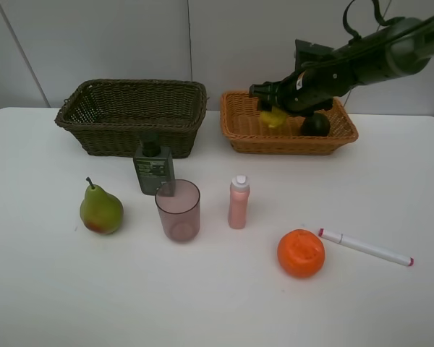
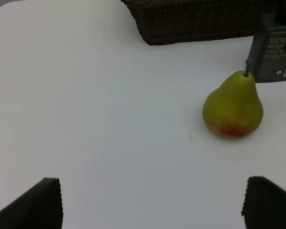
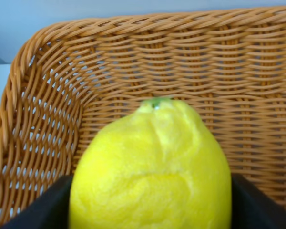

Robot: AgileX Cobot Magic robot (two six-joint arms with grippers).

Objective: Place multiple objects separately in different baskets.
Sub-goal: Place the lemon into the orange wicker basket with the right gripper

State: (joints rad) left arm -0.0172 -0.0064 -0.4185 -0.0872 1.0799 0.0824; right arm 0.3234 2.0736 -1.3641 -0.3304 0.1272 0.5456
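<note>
My right gripper (image 1: 273,116) is shut on the yellow lemon (image 1: 273,118) and holds it inside the light orange-tan basket (image 1: 240,134); up close the lemon (image 3: 152,167) sits between both dark fingers (image 3: 55,202). A dark green round fruit (image 1: 316,124) lies in that basket. My left gripper (image 2: 152,202) is open over bare table, short of the pear (image 2: 233,106). On the table stand the pear (image 1: 100,208), dark green pump bottle (image 1: 153,168), pink cup (image 1: 178,210), small pink bottle (image 1: 239,202), orange (image 1: 301,253) and white marker (image 1: 365,246). The dark basket (image 1: 130,116) holds nothing I can see.
The two baskets stand side by side at the back of the white table (image 1: 217,311), near the wall. The loose objects form a row across the middle. The left arm is out of the exterior high view.
</note>
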